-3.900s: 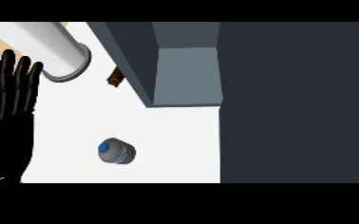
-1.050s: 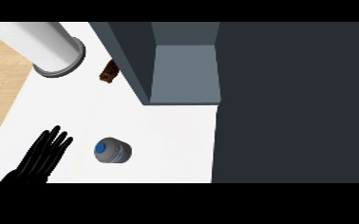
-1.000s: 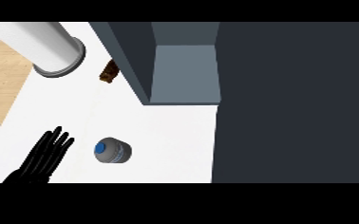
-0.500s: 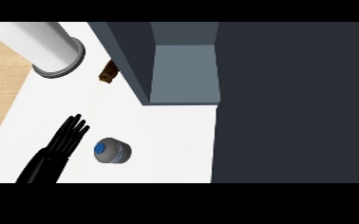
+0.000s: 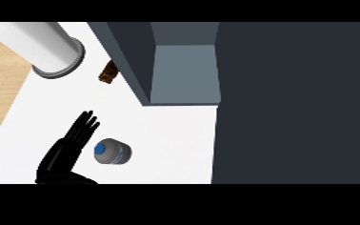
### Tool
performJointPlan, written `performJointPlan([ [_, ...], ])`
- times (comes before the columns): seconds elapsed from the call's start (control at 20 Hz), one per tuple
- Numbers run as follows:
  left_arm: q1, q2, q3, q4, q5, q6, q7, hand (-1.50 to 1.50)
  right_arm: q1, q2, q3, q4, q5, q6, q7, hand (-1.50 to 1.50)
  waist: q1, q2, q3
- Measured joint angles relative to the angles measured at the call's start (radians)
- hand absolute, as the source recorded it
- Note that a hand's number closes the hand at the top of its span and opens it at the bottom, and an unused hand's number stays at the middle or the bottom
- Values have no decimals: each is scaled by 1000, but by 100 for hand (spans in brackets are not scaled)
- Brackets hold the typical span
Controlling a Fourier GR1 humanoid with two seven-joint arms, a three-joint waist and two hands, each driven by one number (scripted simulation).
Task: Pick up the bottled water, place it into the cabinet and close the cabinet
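Head view: fingers (image 5: 83,125) of the left hand (image 5: 65,152) are straight and spread, holding nothing. Bottle (image 5: 112,151) stands upright just right of them, blue cap facing up, on the white counter (image 5: 169,138); can't tell if they touch. Up ahead, right of the fingertips, is the open grey cabinet (image 5: 183,71). Small brown thing (image 5: 108,72) sits further ahead, with a big white cylinder (image 5: 49,47) to its left.

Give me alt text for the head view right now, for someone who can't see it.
A black left hand with straight fingers sits just left of an upright bottled water seen from above on a white counter. Beyond stands an open grey cabinet, with a white cylinder and a small brown object at upper left.
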Motion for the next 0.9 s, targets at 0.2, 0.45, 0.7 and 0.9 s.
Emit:
performJointPlan([
  [0.2,-69,-2,7,135,-9,-14,-38,-150,20,-1,20,-15,5,-9,1,-150,-1,0,0],
  [0.45,-133,-2,-1,306,-69,-10,-166,-150,17,-11,11,10,-1,-1,-26,-150,-1,0,0],
  [0.7,-201,4,-7,469,-113,13,-253,-150,0,-12,18,19,5,-6,-32,-150,-2,0,0],
  [0.9,-259,5,1,554,-112,19,-276,-150,-4,-12,24,25,11,-13,-34,-150,-1,-2,4],
])
